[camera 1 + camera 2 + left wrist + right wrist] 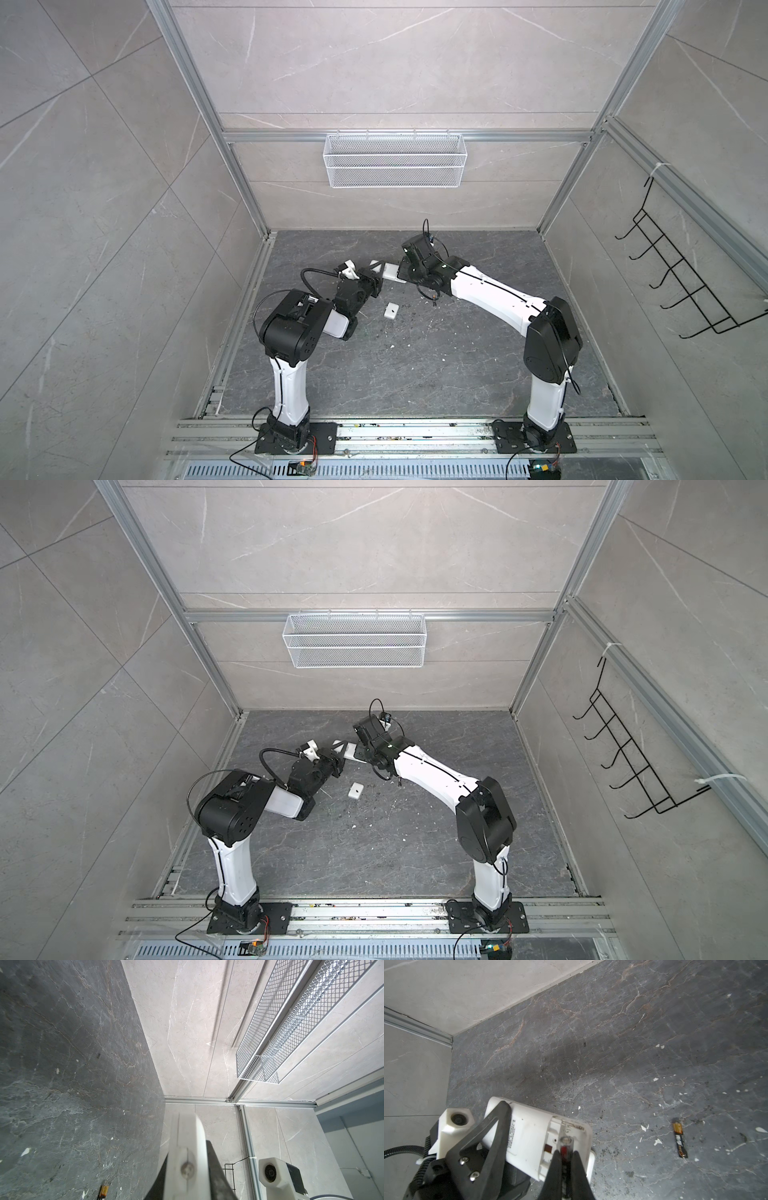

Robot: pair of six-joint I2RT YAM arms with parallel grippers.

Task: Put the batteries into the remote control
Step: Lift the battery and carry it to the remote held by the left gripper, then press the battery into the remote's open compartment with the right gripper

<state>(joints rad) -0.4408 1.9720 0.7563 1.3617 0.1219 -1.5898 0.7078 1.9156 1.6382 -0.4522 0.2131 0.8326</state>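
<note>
Right wrist view: close look at remote control [529,1136], plain white back up, battery bay uncovered at the end nearer right claw [566,1153].
Left claw [501,1109]: clamped on the remote control's other end, one black finger across the back, the second finger hidden beneath.
Right claw: closed on gripped battery [566,1144], pinched by its sides between both fingers, silvery tip inside the open bay.
Remote control's place: in both top views toward 12 o'clock of the counter's [633,1043] middle, between the two claws, with left claw at its 8 o'clock side and right claw at its 4 o'clock side.
Loose battery [680,1140]: flat on the counter, well apart from the remote control, dark body with a copper-orange end. Also seen in the left wrist view [104,1191], cut by the frame edge. Too small in the top views to place surely.
Cover plate [391,310]: small, white, flat on the counter at 6 o'clock of the remote control, near but apart.
White specks [657,1141]: scattered over the dark stone counter.
Wire basket [395,166]: white mesh, on the back wall at 12 o'clock, above the counter.
Hook rack [685,270]: black wire, on the side wall at 3 o'clock.
Left arm base [291,432]: at 7 o'clock of the counter.
Right arm base [536,436]: at 5 o'clock of the counter.
</note>
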